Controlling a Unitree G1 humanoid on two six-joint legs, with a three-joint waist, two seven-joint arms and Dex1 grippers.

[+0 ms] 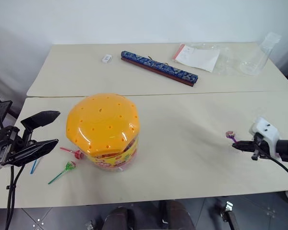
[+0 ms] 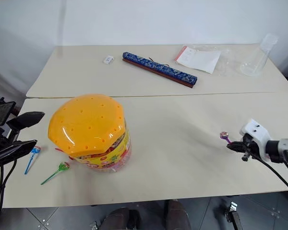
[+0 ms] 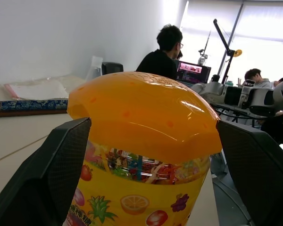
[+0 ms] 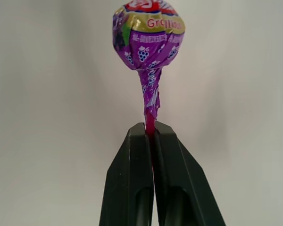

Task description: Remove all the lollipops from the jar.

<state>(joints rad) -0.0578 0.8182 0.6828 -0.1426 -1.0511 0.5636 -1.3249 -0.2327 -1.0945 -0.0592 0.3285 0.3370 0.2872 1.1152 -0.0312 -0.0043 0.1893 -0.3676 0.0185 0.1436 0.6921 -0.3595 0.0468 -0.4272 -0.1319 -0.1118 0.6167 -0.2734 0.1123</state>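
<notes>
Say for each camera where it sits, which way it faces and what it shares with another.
Left eye view: on the head, looking down at the table; left gripper, jar, right gripper.
Right eye view: beside it, same scene.
Left wrist view: along its open fingers at the jar.
Right wrist view: along fingers shut on the purple lollipop.
Shared: jar, purple lollipop.

Both hands carry black fingers (image 3: 47, 179); the right hand (image 1: 237, 145) has a white wrist housing, perhaps trailing a black cable.
</notes>
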